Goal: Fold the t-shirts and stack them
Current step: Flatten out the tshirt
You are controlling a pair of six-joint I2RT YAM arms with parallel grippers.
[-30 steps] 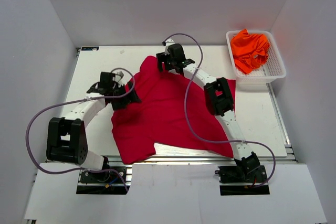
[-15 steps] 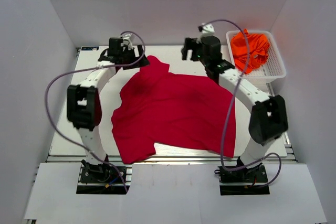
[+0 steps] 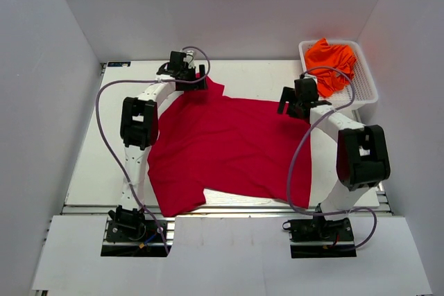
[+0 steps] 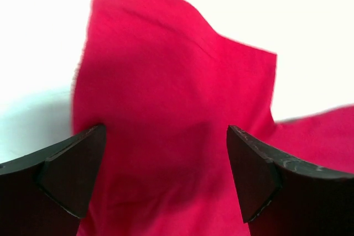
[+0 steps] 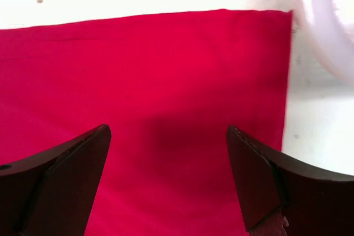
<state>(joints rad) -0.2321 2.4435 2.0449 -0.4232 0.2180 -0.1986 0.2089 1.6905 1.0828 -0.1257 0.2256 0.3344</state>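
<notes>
**Item 1.** Crimson red soft cloth t-shirt [image 3: 222, 150], plain and short-sleeved. It lay spread almost flat over the middle of the white flat bench [image 3: 90, 157]. Its near hem reached the near edge of the bench, and one sleeve pointed toward the far edge, left of centre. A few shallow creases ran across it.

**Item 2.** Bright orange soft cloth t-shirts [image 3: 331, 60], bunched in one heap; their number could not be told. They sat inside the white plastic mesh basket [image 3: 345, 106] at the far right corner of the bench.

**Item 3.** Left tool [image 3: 193, 84], black and two-fingered. It was poised over the far sleeve of the red t-shirt, near the far edge of the bench. It was released, with the jaws wide apart and nothing gripped. In the left wrist view the left tool [image 4: 166, 131] framed the sleeve [image 4: 166, 70]. Whether its tips touched the cloth could not be told.

**Item 4.** Right tool [image 3: 290, 105], of the same make. It stood over the far right corner of the red t-shirt, just beside the basket. It was likewise released, jaws spread and empty. In the right wrist view the right tool [image 5: 168, 130] was over the cloth, with its straight far edge [image 5: 138, 64] ahead, with the basket [image 5: 326, 26] blurred at the right.
</notes>
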